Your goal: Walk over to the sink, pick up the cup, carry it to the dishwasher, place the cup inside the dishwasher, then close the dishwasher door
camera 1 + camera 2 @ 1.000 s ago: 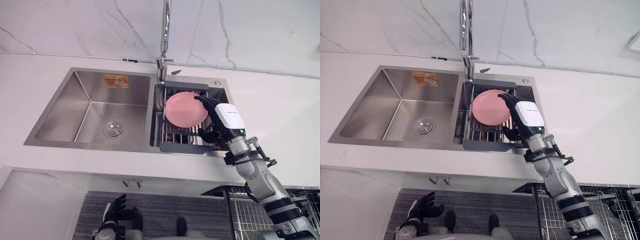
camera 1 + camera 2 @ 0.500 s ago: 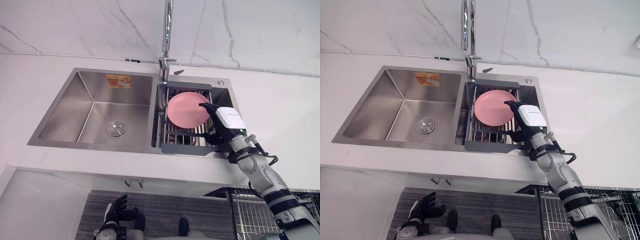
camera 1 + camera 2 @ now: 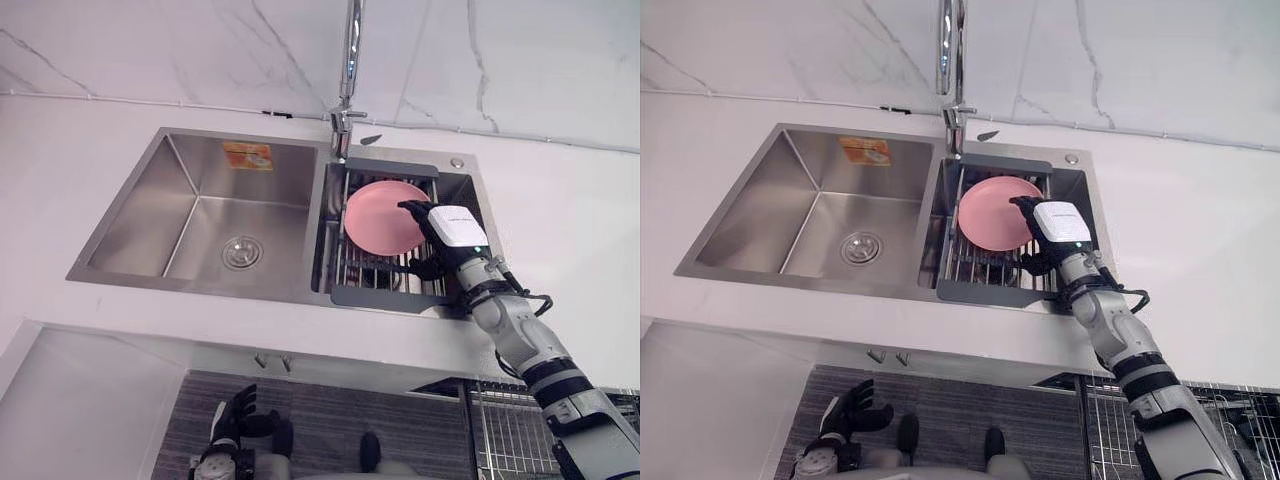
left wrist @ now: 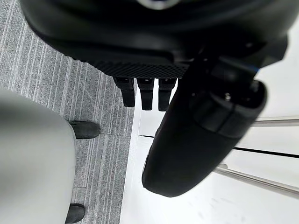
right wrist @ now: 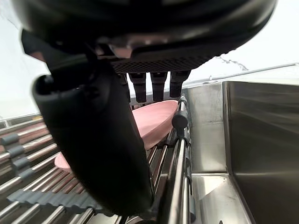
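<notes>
The right basin of the stainless-steel double sink (image 3: pixel 195 215), set in the white bench (image 3: pixel 565 225), holds a grey wire dish rack (image 3: pixel 378 278) with a round pink plate (image 3: pixel 378 218) tilted in it. The right hand (image 3: pixel 448 228) reaches the plate's right rim, fingers straight and thumb apart, pinching nothing. The left hand (image 3: pixel 232 420) hangs spread near the floor.

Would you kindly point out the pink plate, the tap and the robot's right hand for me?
pink plate (image 3: pixel 375 218): left eye view, centre of its face.
tap (image 3: pixel 350 60): left eye view, its upright pipe.
right hand (image 3: pixel 455 226): left eye view, white cover on its back.
</notes>
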Available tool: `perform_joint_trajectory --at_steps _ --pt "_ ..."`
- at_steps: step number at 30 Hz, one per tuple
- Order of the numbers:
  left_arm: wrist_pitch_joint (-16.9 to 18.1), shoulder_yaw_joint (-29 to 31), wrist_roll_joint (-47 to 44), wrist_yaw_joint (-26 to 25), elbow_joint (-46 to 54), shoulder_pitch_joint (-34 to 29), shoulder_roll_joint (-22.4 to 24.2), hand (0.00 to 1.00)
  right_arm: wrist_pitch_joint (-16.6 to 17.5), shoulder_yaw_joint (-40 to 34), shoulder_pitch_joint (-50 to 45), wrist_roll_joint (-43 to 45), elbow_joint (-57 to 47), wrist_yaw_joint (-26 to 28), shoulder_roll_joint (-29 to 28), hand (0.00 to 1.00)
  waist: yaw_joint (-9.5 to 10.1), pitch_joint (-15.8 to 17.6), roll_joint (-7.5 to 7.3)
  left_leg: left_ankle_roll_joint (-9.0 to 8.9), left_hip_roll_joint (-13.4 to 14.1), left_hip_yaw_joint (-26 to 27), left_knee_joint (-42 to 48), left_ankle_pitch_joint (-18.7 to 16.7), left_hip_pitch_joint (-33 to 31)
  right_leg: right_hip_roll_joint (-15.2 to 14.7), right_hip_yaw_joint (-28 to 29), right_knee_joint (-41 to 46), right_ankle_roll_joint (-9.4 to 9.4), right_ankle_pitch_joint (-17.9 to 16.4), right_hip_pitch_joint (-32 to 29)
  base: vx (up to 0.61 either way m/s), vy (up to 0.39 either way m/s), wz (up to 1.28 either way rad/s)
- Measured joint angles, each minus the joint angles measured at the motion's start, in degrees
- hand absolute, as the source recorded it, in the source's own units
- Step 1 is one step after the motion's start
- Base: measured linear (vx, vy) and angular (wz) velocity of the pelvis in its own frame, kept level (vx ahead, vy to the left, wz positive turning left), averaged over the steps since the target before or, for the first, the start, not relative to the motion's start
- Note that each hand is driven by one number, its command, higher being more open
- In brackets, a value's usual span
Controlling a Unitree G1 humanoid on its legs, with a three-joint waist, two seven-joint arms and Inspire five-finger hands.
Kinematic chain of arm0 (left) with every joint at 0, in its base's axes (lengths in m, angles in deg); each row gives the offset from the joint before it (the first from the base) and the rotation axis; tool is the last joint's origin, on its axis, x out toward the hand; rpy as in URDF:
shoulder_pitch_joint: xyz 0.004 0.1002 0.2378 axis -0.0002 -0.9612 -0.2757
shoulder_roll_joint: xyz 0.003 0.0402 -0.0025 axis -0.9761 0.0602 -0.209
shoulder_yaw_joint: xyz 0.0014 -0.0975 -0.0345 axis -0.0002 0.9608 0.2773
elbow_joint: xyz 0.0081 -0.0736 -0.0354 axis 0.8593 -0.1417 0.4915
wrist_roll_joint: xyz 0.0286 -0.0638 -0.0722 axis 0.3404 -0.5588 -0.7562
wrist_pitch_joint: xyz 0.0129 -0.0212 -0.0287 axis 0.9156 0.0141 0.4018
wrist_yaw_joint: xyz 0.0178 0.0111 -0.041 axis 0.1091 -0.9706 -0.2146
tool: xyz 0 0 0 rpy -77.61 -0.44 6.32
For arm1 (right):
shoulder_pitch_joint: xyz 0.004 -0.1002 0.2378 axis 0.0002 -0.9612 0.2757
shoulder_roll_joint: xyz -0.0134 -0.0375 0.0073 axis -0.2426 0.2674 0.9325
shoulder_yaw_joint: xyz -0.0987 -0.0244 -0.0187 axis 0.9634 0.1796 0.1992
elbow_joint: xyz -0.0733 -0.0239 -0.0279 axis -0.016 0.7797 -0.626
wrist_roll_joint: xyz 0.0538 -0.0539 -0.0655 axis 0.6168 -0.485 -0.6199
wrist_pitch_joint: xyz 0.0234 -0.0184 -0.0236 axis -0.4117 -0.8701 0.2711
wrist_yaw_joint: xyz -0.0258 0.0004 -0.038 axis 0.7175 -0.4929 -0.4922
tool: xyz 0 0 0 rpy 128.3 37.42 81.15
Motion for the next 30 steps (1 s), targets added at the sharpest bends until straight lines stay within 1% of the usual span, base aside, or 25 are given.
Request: perform_joint_trajectory --at_steps 4,10,12,15,16,19,21,24,28,30 --pt "0.2 0.0 -0.1 0.0 0.8 0.0 -0.1 0.9 -0.4 0.0 2.2 -0.1 1.1 -0.7 -0.1 0.9 0.02 1.2 -0.09 0.01 0.0 -0.1 0.0 0.0 -0.1 0.0 -0.1 0.0 0.0 0.0 0.0 -0.02 -0.004 0.01" --pt "0.6 -0.1 -0.1 -0.1 0.9 0.1 -0.1 0.9 -0.6 0.0 4.2 -0.4 3.1 -1.2 -1.2 0.9 0.14 1.7 -0.15 0.01 0.0 -0.1 -0.3 0.0 -0.1 0.0 -0.1 0.0 0.01 0.0 0.0 -0.02 -0.004 0.0" --pt "1.0 -0.1 -0.1 -0.1 1.1 0.3 -0.2 0.9 -0.8 0.0 5.1 -0.4 3.3 -1.5 -1.3 0.9 0.23 2.6 -0.23 -0.02 0.0 -0.1 -0.3 0.0 -0.1 0.0 -0.1 0.0 0.02 0.0 -0.1 -0.04 -0.005 -0.01" --pt "1.1 -0.1 -0.2 -0.2 1.2 0.4 -0.3 0.9 -1.0 0.0 6.1 -0.3 4.3 -1.8 -1.8 0.9 0.32 2.8 -0.38 -0.03 0.0 -0.2 -0.3 0.1 -0.4 0.0 -0.2 0.0 0.04 0.0 -0.2 -0.04 -0.004 0.02" --pt "1.2 -0.1 -0.2 -0.2 1.2 0.4 -0.3 0.9 -1.1 0.0 6.2 -0.2 4.6 -2.0 -2.0 0.3 0.38 2.9 -0.43 -0.04 0.0 -0.2 -0.3 0.1 -0.4 0.0 -0.2 0.0 0.05 -0.1 -0.2 0.0 0.0 0.0" --pt "1.2 -0.1 -0.3 -0.4 1.3 0.5 -0.4 0.9 -1.1 0.0 6.7 0.2 5.4 -2.1 -2.5 0.3 0.74 3.0 -0.69 -0.01 0.0 -0.4 -0.3 0.3 -0.6 0.0 -0.4 0.0 0.07 -0.1 -0.3 -0.02 -0.004 0.02" --pt "1.2 -0.1 -0.3 -1.0 2.2 0.6 -0.6 0.9 -1.5 0.0 8.2 0.2 7.2 -2.1 -2.8 0.3 0.87 4.0 -1.11 -0.05 0.0 -0.7 -0.3 0.5 -0.7 0.0 -0.7 0.1 0.08 -0.1 -0.3 -0.04 -0.008 0.06" --pt "1.2 -0.1 -0.7 -1.1 2.8 0.6 -0.8 0.9 -1.5 0.0 8.2 0.3 7.2 -2.3 -2.6 0.3 0.86 4.6 -1.72 -0.09 0.0 -1.2 -0.3 0.6 -1.0 0.0 -1.2 0.1 0.07 -0.1 -0.3 -0.03 -0.008 0.08" --pt "1.2 -0.2 -1.3 -1.2 2.8 0.6 -1.0 0.9 -1.0 0.0 8.2 1.3 7.2 -4.2 -2.7 0.3 0.86 4.7 -1.76 -0.1 0.0 -1.2 -0.3 0.7 -1.1 0.0 -1.2 0.1 0.07 -0.1 -0.4 0.0 -0.002 0.01" --pt "1.2 -0.2 -1.3 -1.2 2.9 0.6 -1.0 0.9 -0.6 0.0 8.2 1.3 7.2 -4.2 -2.9 0.3 0.89 4.8 -1.75 -0.12 0.0 -1.2 -0.3 0.7 -1.1 0.1 -1.2 0.1 0.07 -0.1 -0.4 0.0 0.0 0.0"
